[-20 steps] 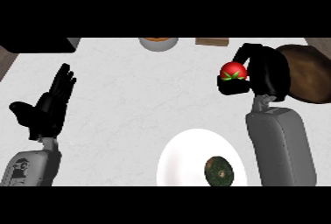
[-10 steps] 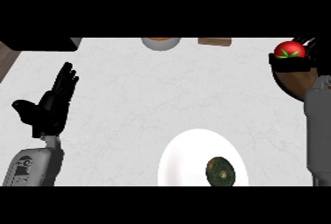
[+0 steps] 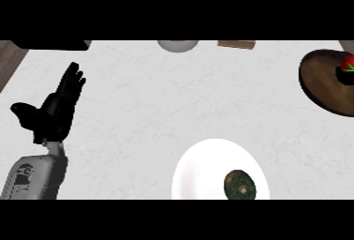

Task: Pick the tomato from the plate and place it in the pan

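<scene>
One red tomato (image 3: 348, 62) with a green stem is held in the right hand over the single brown pan (image 3: 325, 84) at the right edge. One white plate (image 3: 207, 164) bears a dark round item (image 3: 240, 184). The left robot hand (image 3: 55, 110) rests open on the surface (image 3: 173, 93).

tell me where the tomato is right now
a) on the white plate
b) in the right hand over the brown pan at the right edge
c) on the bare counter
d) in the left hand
b: the red tomato shows in the right hand over the brown pan at the view's right edge. The white plate holds only a dark round item, and the left hand is open and holds nothing.
</scene>
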Motion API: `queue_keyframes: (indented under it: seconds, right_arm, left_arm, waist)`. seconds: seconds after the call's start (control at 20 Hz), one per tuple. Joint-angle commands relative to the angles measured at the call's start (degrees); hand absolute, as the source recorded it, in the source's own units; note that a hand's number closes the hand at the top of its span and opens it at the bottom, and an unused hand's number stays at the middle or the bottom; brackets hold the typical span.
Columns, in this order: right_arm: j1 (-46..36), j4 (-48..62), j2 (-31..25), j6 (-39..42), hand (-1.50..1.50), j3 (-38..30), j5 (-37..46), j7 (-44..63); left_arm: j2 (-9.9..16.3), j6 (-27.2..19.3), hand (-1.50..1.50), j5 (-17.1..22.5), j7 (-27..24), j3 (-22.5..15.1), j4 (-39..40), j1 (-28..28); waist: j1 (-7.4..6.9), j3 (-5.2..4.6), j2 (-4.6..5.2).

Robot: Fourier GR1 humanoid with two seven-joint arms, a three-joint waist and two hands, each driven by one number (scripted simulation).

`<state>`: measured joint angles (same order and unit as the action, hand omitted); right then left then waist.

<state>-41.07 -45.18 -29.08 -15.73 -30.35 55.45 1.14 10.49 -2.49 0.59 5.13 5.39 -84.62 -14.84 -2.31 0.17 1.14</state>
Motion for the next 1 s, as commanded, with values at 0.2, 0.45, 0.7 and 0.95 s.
queue_keyframes:
  seconds: [0.2,0.45,0.7,0.95]
  right_arm:
    - [-3.9,19.2,-8.0,-8.5,1.5,-5.0,-0.6,-8.4]
    - [-4.3,24.5,-7.8,-5.9,1.5,-10.5,-7.6,-14.3]
    - [-4.6,31.9,-8.5,5.1,-1.5,-11.5,-9.0,-13.2]
    - [-4.2,33.5,-8.5,6.4,-1.5,-12.3,-10.0,-18.8]
  left_arm:
    - [-0.7,0.3,0.0,-0.2,-0.6,-0.8,0.2,-1.1]
    - [0.0,0.6,0.0,0.0,0.1,-0.3,0.9,-2.4]
    - [-1.3,-0.4,0.0,-0.8,-0.3,-1.4,-0.2,-2.0]
    - [-1.4,0.1,0.0,-0.3,-0.5,-1.1,2.4,-3.8]
  waist:
    - [-2.52,0.26,1.07]
    - [-1.65,0.39,0.93]
    - [-2.79,0.46,1.2]
    - [-2.06,0.4,1.43]
